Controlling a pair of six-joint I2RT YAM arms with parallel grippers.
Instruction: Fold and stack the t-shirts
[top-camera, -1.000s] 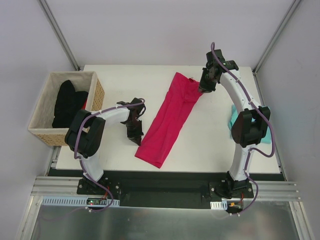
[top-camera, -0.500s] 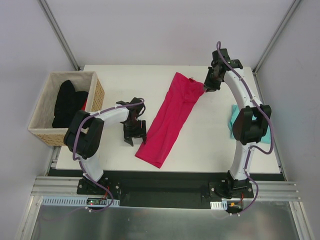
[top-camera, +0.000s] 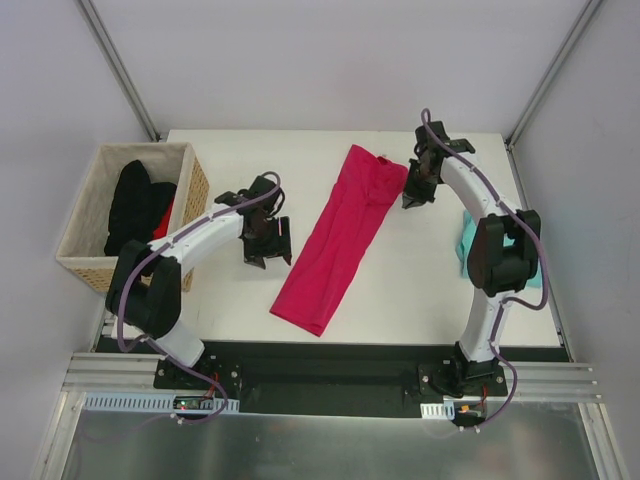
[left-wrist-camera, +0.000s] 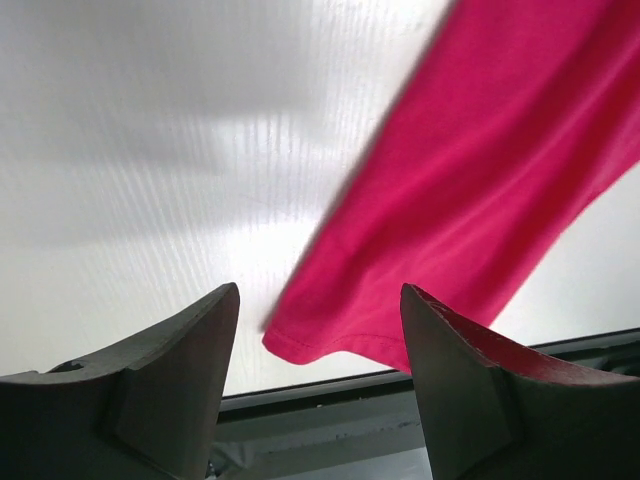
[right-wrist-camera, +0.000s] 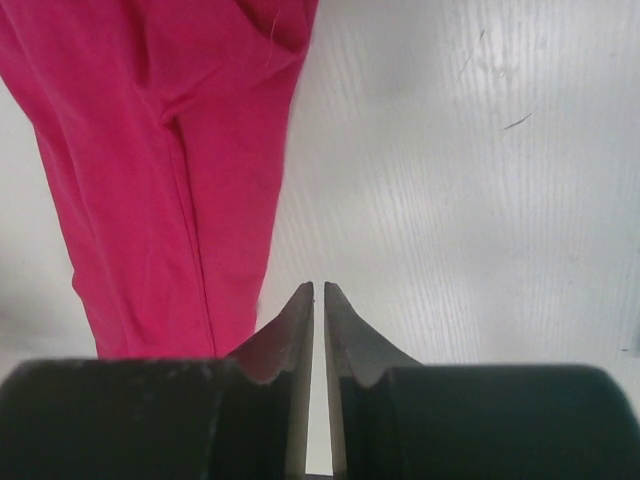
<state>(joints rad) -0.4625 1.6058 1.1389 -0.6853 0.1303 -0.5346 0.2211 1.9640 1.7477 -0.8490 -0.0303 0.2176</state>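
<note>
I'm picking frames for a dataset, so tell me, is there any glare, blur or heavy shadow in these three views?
Top external: even, soft light, with only faint shadows on the table. Left wrist: the table is blown out white mid-frame, a grey shadow band crosses the upper left, and the pink shirt has a blurry edge. Right wrist: sharp enough to show fine scratches on the table, though the dark foreground at the bottom is soft.

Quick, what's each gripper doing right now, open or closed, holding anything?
Left gripper: open, empty, just beside the pink t-shirt.
Right gripper: shut, nothing between its jaws, over bare table next to that shirt.
</note>
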